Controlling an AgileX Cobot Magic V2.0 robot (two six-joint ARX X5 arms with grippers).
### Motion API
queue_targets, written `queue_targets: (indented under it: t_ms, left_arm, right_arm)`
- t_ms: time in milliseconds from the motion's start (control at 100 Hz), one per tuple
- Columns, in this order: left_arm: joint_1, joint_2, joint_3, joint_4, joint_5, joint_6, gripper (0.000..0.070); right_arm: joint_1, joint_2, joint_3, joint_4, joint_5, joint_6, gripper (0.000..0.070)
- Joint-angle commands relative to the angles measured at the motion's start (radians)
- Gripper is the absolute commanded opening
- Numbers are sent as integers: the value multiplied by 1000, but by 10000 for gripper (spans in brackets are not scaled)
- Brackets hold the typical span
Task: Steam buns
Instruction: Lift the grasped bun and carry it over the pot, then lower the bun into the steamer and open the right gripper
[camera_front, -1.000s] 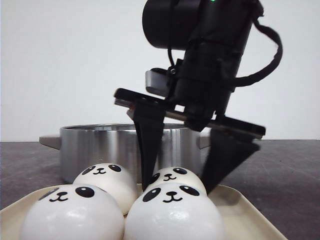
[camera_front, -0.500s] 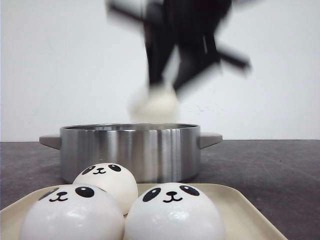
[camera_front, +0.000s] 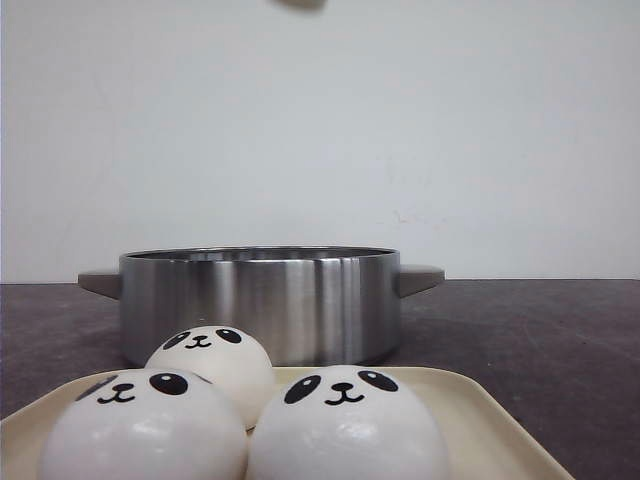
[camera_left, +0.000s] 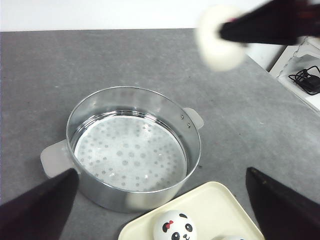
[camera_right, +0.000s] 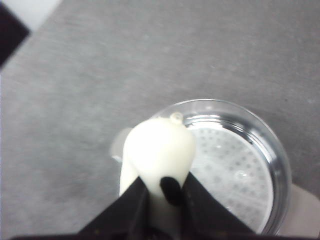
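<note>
Round brushed-steel steamer pot (camera_front: 260, 305) with two flat side handles and perforated white insert: on grey tabletop (camera_left: 125, 60), insert bare. Cream rectangular tray (camera_front: 480, 415): just in front of pot. Three glossy white panda-faced buns (camera_front: 345, 425) on tray, two at front, one behind, nearer pot. Fourth white bun (camera_right: 159, 150): high above pot, pinched between black fingers of right gripper (camera_right: 165, 192), clamped tight on it. Left gripper (camera_left: 160, 200): above pot's near side, black fingers spread wide, holding nothing.
</note>
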Motion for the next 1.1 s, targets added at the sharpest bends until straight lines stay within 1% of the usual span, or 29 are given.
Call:
queue_targets:
  t_ms: [0, 50, 210, 410, 560, 670, 840, 870, 890, 930, 1020, 1050, 1090]
  left_arm:
    - [-5, 6, 19, 11, -6, 13, 700]
    - [-5, 6, 19, 10, -6, 12, 700]
    - [-5, 6, 19, -6, -6, 12, 700]
    - [-5, 6, 19, -56, -6, 12, 700]
    - [-5, 6, 19, -99, -6, 12, 700]
    - [-5, 6, 19, -120, -6, 13, 700]
    - [-5, 5, 19, -130, -6, 13, 700]
    - [-5, 5, 19, -130, -6, 14, 700]
    - [-5, 6, 19, -130, -6, 17, 700]
    - [-5, 6, 19, -130, -6, 25, 700]
    - [-5, 5, 19, -130, -6, 42, 700]
    - [-5, 5, 19, -130, -6, 45, 700]
    - [-5, 6, 19, -130, -6, 50, 700]
  right_arm:
    - [-14, 95, 22, 5, -27, -31, 4]
    - [-31, 142, 23, 13, -42, -31, 4]
    - [-60, 283, 23, 36, -35, -38, 4]
    - [-91, 413, 23, 82, -34, -39, 4]
    - [-110, 466, 23, 113, -21, -37, 4]
    - [-126, 491, 23, 107, -11, -26, 4]
    - [-134, 497, 22, 99, -16, -23, 9]
    - [-134, 497, 22, 98, -20, -23, 26]
    - [-134, 497, 22, 95, -29, -23, 50]
    - [-134, 497, 22, 85, -47, -23, 118]
    - [-134, 497, 22, 51, -48, -23, 282]
    - [-134, 497, 22, 45, -46, -25, 312]
    - [-133, 497, 22, 43, -40, -29, 333]
